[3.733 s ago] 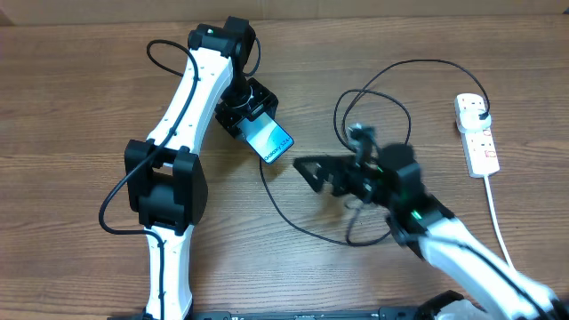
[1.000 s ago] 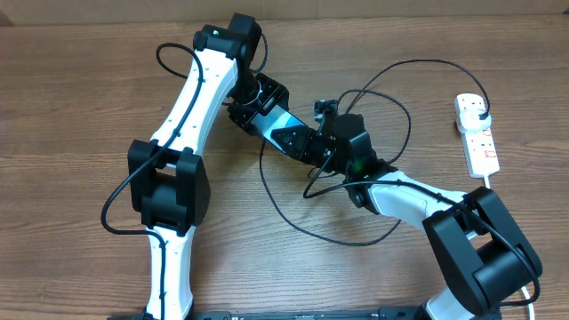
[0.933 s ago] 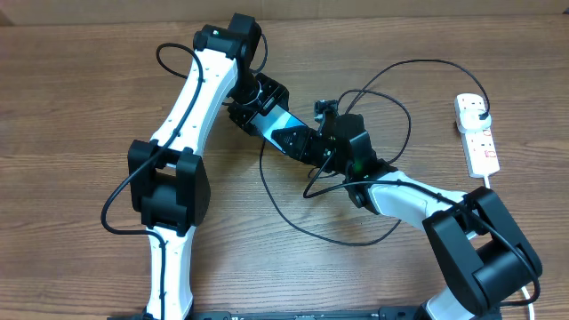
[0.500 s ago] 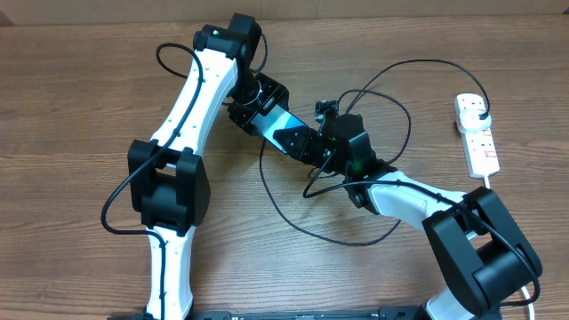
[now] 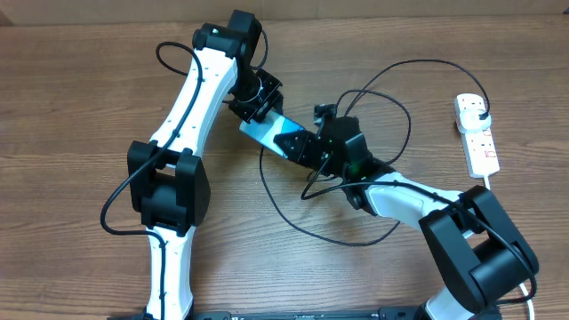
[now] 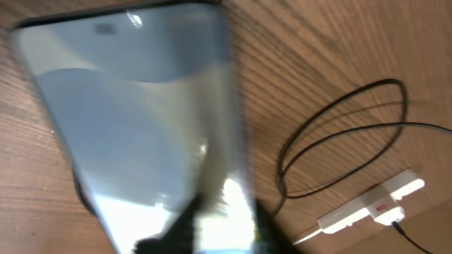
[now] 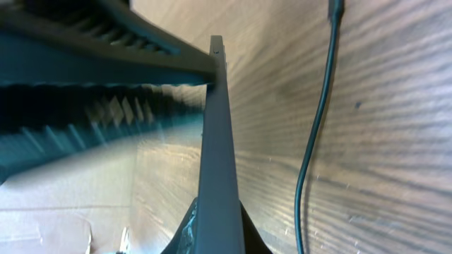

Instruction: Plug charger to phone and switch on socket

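The phone (image 5: 265, 132) hangs tilted above the table between both arms, its pale blue screen showing. My right gripper (image 5: 298, 144) is shut on its lower right end; in the right wrist view the phone (image 7: 217, 162) runs edge-on out from between the fingers. My left gripper (image 5: 256, 108) sits at the phone's upper left end. The phone (image 6: 134, 120) fills the left wrist view, and the blur there hides how the jaws stand. The black charger (image 5: 404, 93) lies in loops on the table and runs to the white socket (image 5: 481, 142) at the right. Its connector tip cannot be made out.
The socket's thick white cord (image 5: 500, 227) runs down toward the front edge at the right. More black cable (image 5: 307, 233) curves across the wood below the right arm. Cable loops (image 6: 339, 134) and the socket (image 6: 374, 208) show right of the phone in the left wrist view.
The left gripper has drawn back toward the far side and looks narrower. The phone has shifted down-left, with more screen showing. The right gripper has closed tighter on it.
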`<state>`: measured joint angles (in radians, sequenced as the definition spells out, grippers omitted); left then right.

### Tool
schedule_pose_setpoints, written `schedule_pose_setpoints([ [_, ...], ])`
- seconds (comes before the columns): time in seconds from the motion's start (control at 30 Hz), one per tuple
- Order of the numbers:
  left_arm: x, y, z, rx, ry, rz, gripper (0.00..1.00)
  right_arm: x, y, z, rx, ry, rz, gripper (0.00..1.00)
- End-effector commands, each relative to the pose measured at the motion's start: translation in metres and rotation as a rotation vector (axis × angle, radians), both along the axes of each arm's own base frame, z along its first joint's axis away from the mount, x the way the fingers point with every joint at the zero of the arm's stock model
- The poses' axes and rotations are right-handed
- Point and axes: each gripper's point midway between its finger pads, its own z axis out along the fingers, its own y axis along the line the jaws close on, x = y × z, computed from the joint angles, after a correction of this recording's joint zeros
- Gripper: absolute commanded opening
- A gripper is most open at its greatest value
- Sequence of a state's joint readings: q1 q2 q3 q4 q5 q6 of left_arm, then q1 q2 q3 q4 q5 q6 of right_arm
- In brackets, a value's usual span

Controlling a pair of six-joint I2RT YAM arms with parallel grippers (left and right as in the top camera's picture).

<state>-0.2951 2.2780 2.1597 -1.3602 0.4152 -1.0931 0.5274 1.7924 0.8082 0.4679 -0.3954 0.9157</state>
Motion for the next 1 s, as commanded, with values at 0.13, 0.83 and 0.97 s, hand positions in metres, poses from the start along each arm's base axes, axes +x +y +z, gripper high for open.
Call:
schedule_pose_setpoints([
  [0.13,-0.005,0.006,0.01,-0.023,-0.023,-0.082,0.26,0.03,-0.024,0.016,-0.012,-0.061,-0.118,0.04],
  [0.83,-0.041,0.076,0.053,0.163,-0.079,-0.301,0.47,0.027,-0.057,0.056,0.156,-0.032,0.025,0.04],
  [0.97,-0.057,0.084,0.08,0.282,-0.148,-0.337,0.48,0.023,-0.058,0.072,0.179,-0.058,0.048,0.04],
])
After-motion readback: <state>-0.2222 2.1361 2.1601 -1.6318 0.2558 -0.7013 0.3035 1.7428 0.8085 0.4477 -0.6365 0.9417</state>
